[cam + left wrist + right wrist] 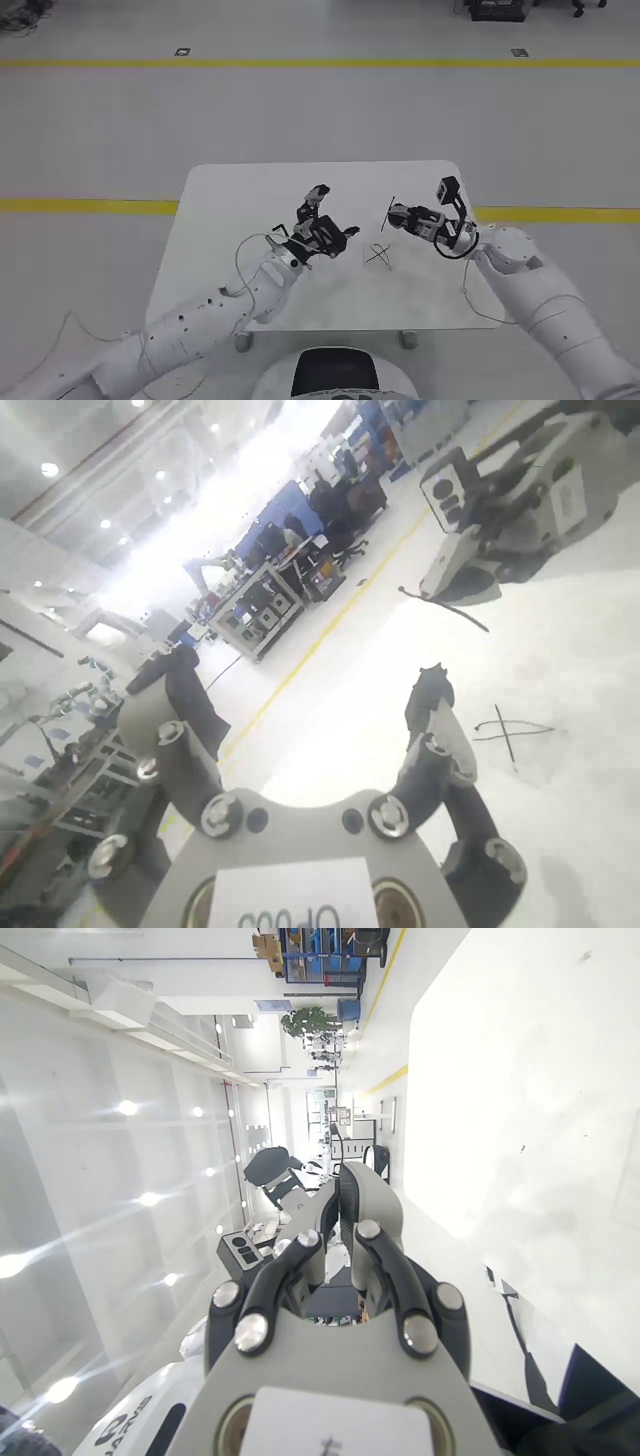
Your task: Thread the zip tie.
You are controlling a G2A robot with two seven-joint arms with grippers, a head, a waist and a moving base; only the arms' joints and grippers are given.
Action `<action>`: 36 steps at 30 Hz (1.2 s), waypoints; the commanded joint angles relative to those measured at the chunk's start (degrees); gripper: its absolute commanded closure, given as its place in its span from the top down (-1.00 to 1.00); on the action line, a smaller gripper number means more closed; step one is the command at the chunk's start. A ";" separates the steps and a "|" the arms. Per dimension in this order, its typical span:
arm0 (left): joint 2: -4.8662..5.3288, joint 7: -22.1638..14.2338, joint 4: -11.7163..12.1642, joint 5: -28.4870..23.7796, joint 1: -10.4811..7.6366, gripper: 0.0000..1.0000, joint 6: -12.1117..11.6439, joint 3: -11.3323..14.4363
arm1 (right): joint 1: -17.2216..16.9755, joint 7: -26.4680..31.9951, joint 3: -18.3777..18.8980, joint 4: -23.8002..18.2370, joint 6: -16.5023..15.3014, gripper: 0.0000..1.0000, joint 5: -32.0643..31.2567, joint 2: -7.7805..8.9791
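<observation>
Left wrist view: right pincer (436, 592) clamps zip tie (462, 614).

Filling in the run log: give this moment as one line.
right gripper: shut on zip tie over table | left gripper: open, empty | crossed zip ties: on table | threading: not started

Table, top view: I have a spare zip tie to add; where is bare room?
The far strip of the table, beyond both grippers, is bare; so is the near edge in front of the crossed ties. Crowded: the middle, between the open left gripper, the right gripper holding a zip tie, and the crossed ties.
</observation>
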 commanded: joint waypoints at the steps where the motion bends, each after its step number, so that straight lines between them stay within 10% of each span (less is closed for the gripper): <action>1: 0.23 0.08 0.14 0.00 -2.05 1.00 -0.04 2.74 | 0.00 0.09 0.11 0.16 0.22 -1.00 0.12 -0.01; 8: 0.23 0.26 0.40 0.00 -2.31 1.00 -0.78 2.95 | -0.24 -0.71 0.14 -0.13 0.27 -1.00 0.04 -0.07; 14: 0.76 -1.37 2.80 0.00 -11.29 1.00 -0.23 10.95 | -1.14 -2.56 0.89 -0.91 1.17 -1.00 0.70 -0.48; 19: 0.96 -3.08 3.35 0.00 -14.79 1.00 -4.76 10.95 | -1.39 -3.07 1.22 -0.88 2.08 -1.00 1.60 -0.81; 27: 0.96 -3.24 3.62 0.00 -14.82 1.00 -5.05 10.95 | -1.52 -3.68 1.24 -1.08 2.02 -1.00 1.53 -0.86; 36: 0.79 -6.30 3.03 0.00 -18.86 1.00 -13.60 10.95 | -2.42 -11.14 1.07 -3.99 3.36 -1.00 2.56 -2.07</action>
